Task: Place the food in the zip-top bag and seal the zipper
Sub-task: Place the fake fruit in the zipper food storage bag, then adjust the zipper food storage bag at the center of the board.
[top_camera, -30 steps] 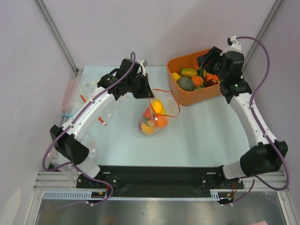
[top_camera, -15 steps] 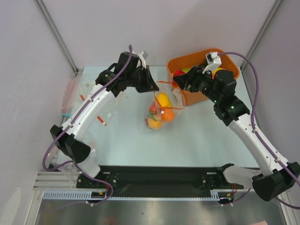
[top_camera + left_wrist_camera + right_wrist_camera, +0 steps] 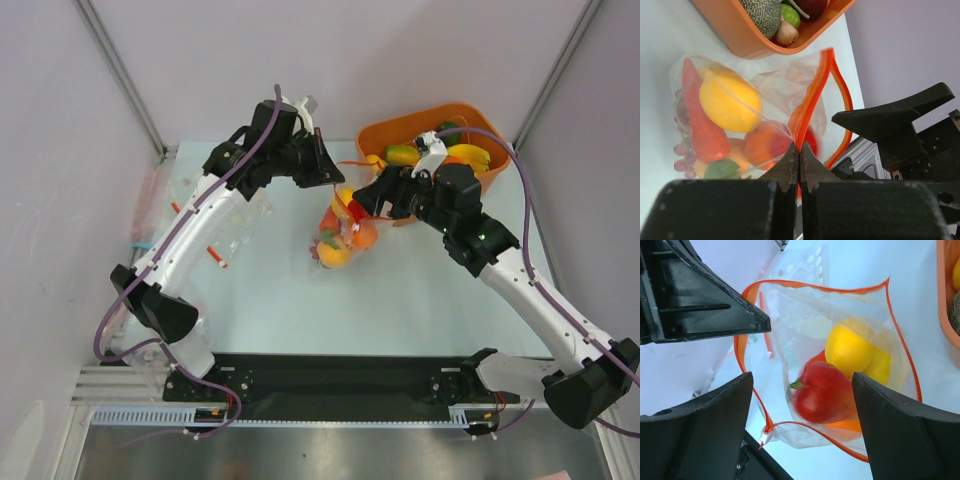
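The zip-top bag [image 3: 338, 238] hangs over the middle of the table with its mouth held open. My left gripper [image 3: 328, 172] [image 3: 799, 150] is shut on one side of the red-orange zipper [image 3: 815, 85]. Food fills the bag: a yellow mango [image 3: 730, 100], a red chili [image 3: 700, 132], an orange [image 3: 760, 147] and purple grapes [image 3: 681, 162]. My right gripper [image 3: 362, 203] [image 3: 801, 382] stands open just above the bag's mouth. A blurred red pepper [image 3: 825, 390] lies in that mouth below it, touching neither finger, next to the mango [image 3: 850, 347].
The orange tub [image 3: 385, 130] [image 3: 730, 30] stands at the back right with more toy food, among it a green melon [image 3: 762, 15]. Spare clear bags [image 3: 160, 200] with red strips [image 3: 217, 258] lie along the left edge of the table.
My right arm swung from the tub to above the bag and its jaws spread; the red pepper is now in the bag's mouth. The left gripper lifted the zipper slightly, still shut.
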`<state>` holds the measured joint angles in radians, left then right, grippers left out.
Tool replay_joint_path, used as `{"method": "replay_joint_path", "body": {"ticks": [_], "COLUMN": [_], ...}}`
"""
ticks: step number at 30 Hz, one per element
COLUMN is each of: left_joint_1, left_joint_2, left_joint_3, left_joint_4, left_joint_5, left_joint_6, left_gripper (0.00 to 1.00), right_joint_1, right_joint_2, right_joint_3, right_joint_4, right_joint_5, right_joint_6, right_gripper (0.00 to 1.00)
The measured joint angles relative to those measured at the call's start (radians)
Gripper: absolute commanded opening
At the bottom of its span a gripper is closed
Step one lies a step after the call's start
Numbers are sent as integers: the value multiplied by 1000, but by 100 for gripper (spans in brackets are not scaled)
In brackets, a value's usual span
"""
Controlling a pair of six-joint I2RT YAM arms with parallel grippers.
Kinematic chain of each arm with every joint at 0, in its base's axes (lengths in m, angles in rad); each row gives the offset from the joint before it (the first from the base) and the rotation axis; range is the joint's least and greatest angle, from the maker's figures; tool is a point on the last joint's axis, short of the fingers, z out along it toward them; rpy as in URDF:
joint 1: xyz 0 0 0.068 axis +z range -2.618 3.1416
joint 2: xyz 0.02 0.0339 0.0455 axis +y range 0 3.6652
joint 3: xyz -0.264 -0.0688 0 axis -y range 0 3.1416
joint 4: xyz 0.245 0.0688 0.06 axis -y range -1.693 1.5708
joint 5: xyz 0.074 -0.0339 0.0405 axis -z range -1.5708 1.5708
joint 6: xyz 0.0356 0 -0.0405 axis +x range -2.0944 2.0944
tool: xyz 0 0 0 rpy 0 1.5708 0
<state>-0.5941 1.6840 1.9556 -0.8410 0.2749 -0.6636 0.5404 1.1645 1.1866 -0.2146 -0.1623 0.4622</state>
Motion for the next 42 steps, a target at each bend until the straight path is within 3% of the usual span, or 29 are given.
{"method": "replay_joint_path", "body": {"ticks": [6, 11, 17, 22, 32, 33, 38, 40, 42], "left_joint_1": [-9, -13, -14, -15, -19, -19, -21, -24, -27], "left_joint_2": [3, 5, 5, 5, 5, 5, 7, 16, 31], "left_joint_3": [1, 1, 0, -3, -4, -3, -3, -3, -5], "left_joint_4": [-3, -15, -14, -14, -14, -14, -18, -23, -21], "left_joint_5": [-1, -6, -9, -9, -9, -9, -9, -8, -8], "left_joint_6": [1, 2, 4, 9, 17, 18, 38, 50, 62], "left_gripper": [0, 0, 0, 0, 0, 0, 0, 0, 0], "right_joint_1": [-3, -63, -178, -183, -183, -183, -183, -183, -183], "right_joint_2": [-22, -45, -60, -59, -23, -12, 60, 86, 101], "right_joint_3": [22, 79, 89, 87, 77, 76, 76, 76, 75], "right_joint_4": [-89, -207, -341, -402, -404, -405, -423, -430, -432], "right_joint_5": [73, 112, 72, 25, -45, -46, -45, -46, -46], "right_joint_6": [-30, -62, -63, -60, -45, -44, -39, -28, -18], "right_gripper": [82, 60, 62, 62, 53, 49, 9, 0, 0]}}
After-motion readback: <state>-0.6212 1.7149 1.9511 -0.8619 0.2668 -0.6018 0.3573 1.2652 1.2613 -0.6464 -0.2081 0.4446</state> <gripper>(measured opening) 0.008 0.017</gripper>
